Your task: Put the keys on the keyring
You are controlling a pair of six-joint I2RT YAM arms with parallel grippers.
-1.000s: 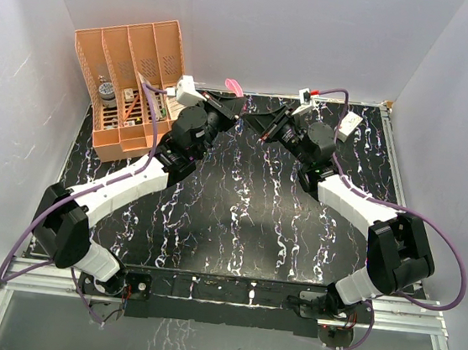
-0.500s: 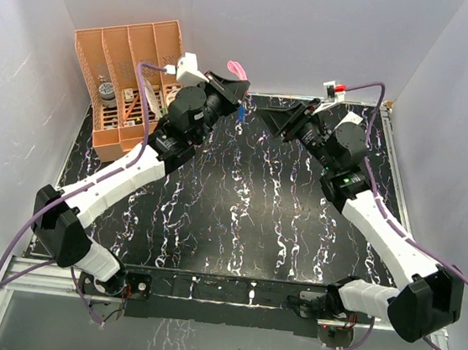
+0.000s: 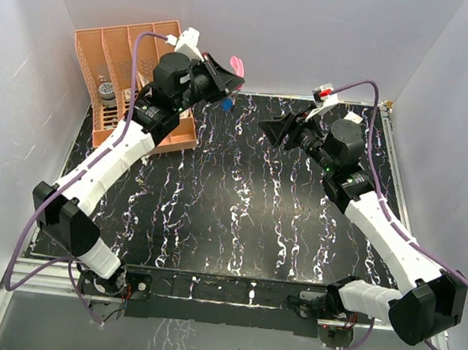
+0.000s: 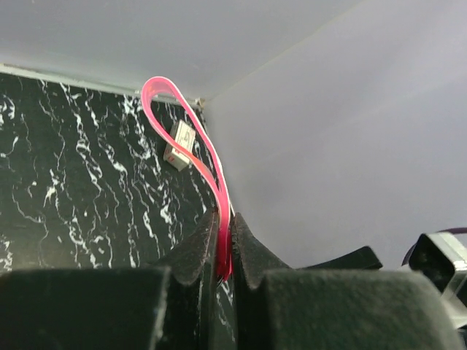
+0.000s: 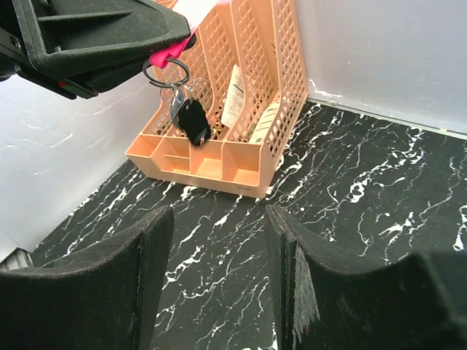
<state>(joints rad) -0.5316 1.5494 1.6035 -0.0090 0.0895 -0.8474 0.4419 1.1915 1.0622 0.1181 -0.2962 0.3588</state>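
Observation:
My left gripper (image 3: 221, 79) is raised above the table's back centre and shut on the keyring (image 3: 237, 64), a red-pink strap. In the left wrist view the strap (image 4: 221, 191) loops up out of the closed jaws of that gripper (image 4: 223, 220). In the right wrist view the strap's end (image 5: 172, 49) sticks out under the left gripper (image 5: 102, 33). A metal ring (image 5: 166, 71) hangs from it and carries a dark key (image 5: 195, 122) and a second key (image 5: 176, 104). A blue key head (image 3: 225, 103) shows below the left gripper. My right gripper (image 3: 271, 129) (image 5: 219, 251) is open, empty and apart from the keys.
An orange mesh desk organizer (image 3: 120, 65) (image 5: 244, 109) with papers and small items stands at the back left, just behind the hanging keys. A small white box (image 4: 179, 144) sits by the far wall. White walls enclose the black marbled table (image 3: 238, 209).
The two grippers were close together at the table's back centre. The left arm has lifted with the keyring and keys; the right arm has drawn back to the right.

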